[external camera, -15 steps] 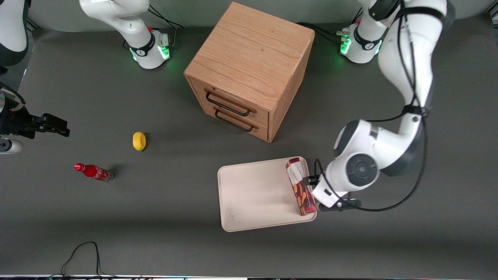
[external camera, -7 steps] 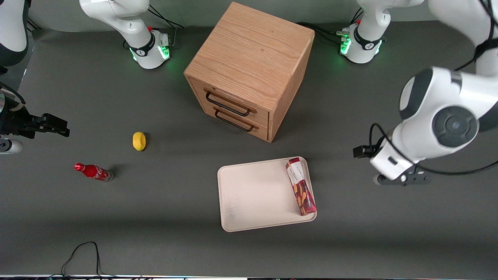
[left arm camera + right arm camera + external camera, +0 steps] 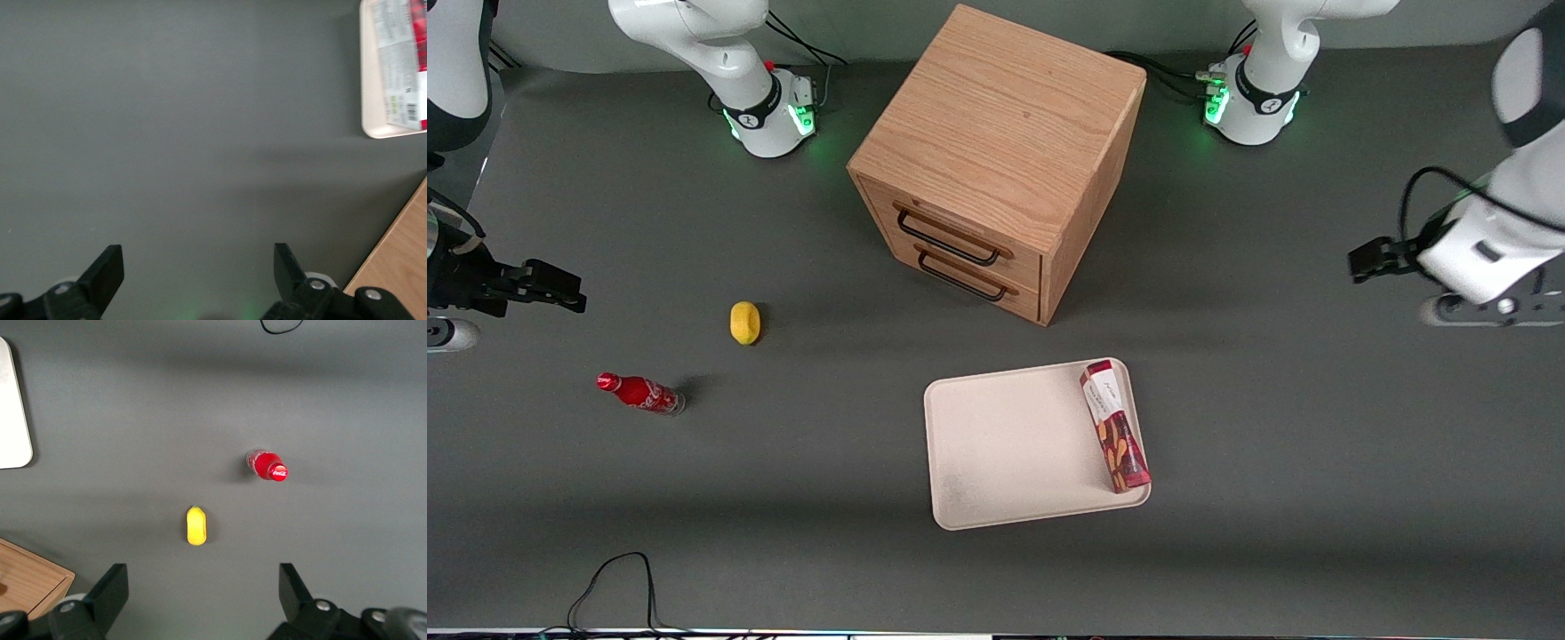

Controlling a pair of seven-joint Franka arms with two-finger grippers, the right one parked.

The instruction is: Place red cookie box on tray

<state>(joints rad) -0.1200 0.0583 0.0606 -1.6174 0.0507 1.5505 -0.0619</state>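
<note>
The red cookie box [image 3: 1114, 425] lies flat on the tray [image 3: 1005, 444], along the tray's rim at the working arm's end. The box's white label end is farther from the front camera. In the left wrist view the box [image 3: 400, 60] and a corner of the tray [image 3: 369, 80] show. My gripper [image 3: 1494, 308] is raised above bare table, well away from the tray toward the working arm's end. In the left wrist view the gripper [image 3: 198, 257] is open and empty, with only grey table between its fingers.
A wooden two-drawer cabinet [image 3: 996, 160] stands farther from the front camera than the tray; its edge shows in the left wrist view [image 3: 400, 267]. A yellow object [image 3: 744, 322] and a small red soda bottle [image 3: 640, 393] lie toward the parked arm's end.
My gripper let go of the box on the tray, then rose and drew away toward the working arm's end. The box stays still on the tray.
</note>
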